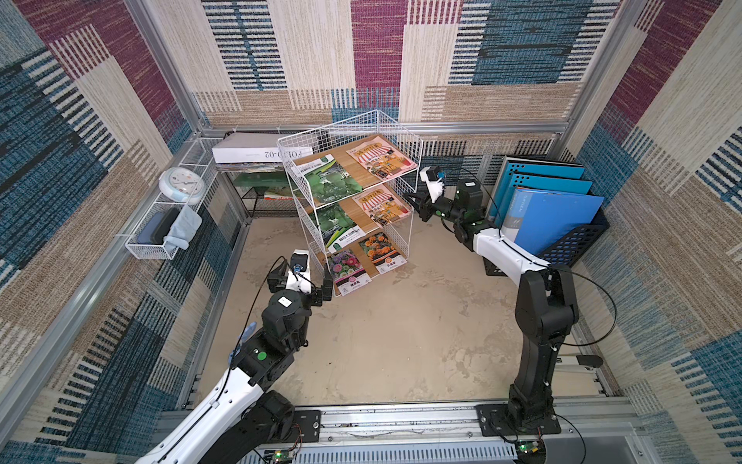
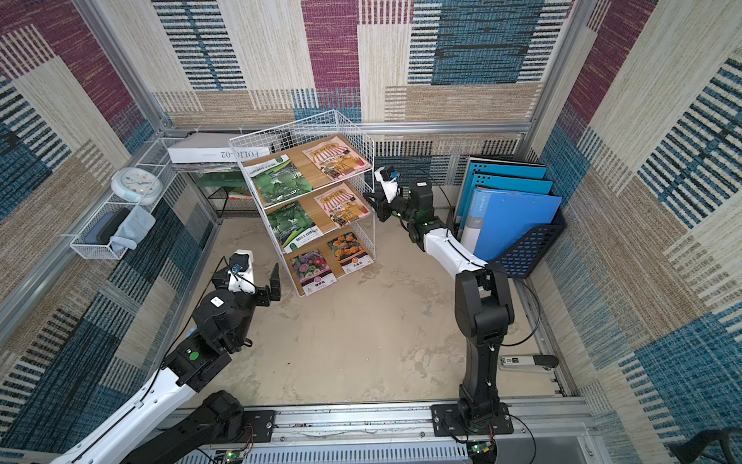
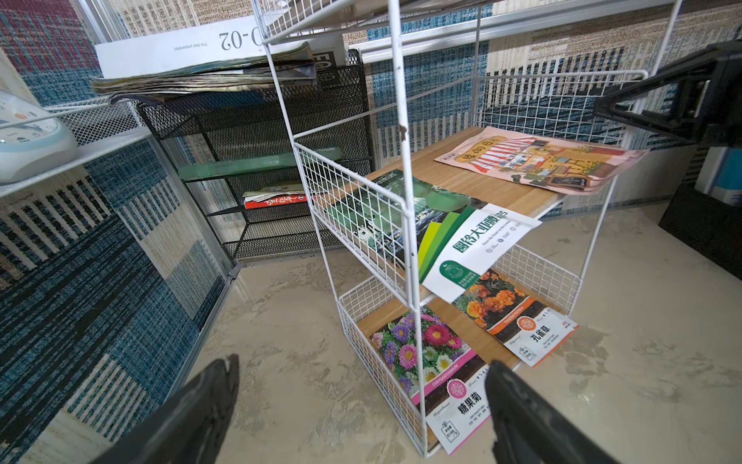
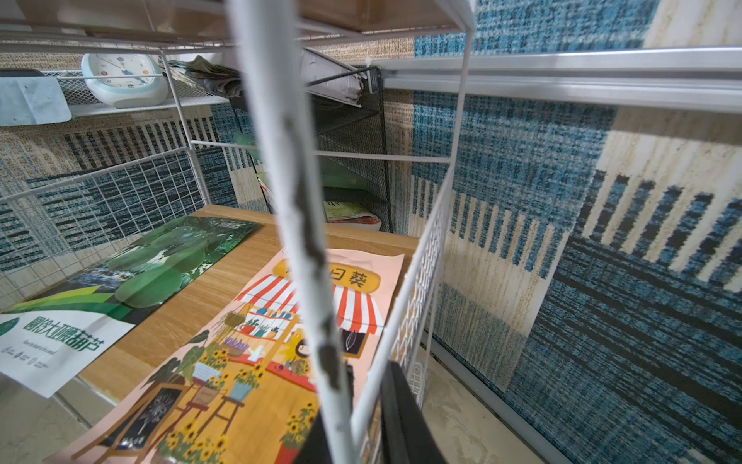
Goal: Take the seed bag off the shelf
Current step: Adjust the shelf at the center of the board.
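Pink seed bag [image 1: 381, 207] not yet off the shelf [image 1: 339, 152]
It lay on the middle board, one corner overhanging. The right gripper [image 1: 413, 205] sat at the shelf's right side frame, jaws close together, though a hold could not be made out. The left gripper [image 3: 361, 365] gaped empty in front of the shelf's left side. Pulling the bag clear remained.

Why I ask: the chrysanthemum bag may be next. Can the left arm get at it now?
Probably yes. The left gripper is open, though well higher than the shelf's bottom front corner, and the chrysanthemum bag overhangs the board at the open front. Only the wire side panel blocks a sideways reach.
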`<action>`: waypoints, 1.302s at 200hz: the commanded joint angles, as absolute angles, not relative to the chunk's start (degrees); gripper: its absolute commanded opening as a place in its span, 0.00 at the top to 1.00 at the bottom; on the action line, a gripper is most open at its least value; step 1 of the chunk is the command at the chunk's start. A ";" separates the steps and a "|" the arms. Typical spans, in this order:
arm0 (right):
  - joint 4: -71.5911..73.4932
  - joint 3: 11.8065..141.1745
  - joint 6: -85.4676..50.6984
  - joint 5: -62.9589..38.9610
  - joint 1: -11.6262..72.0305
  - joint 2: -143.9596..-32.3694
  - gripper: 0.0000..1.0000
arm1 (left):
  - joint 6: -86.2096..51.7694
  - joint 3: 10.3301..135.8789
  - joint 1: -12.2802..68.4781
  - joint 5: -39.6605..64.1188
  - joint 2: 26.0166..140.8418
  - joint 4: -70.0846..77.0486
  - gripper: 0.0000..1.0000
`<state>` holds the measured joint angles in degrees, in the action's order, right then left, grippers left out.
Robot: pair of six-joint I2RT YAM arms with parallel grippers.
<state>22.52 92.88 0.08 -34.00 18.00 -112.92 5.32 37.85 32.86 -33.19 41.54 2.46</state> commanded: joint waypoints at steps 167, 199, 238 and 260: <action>29.56 77.55 -3.78 -10.72 22.05 -98.32 1.00 | 5.34 37.01 33.04 -32.23 41.57 3.15 0.01; 32.51 69.32 -4.34 -0.81 22.32 -92.30 1.00 | 4.92 35.99 33.14 -31.67 41.52 3.81 0.01; 35.71 60.65 -5.27 10.64 22.73 -85.29 1.00 | 4.75 34.64 33.13 -31.27 41.66 4.97 0.01; 36.77 56.98 -5.86 16.07 22.92 -81.95 1.00 | 4.59 33.96 33.13 -31.03 41.85 5.77 0.01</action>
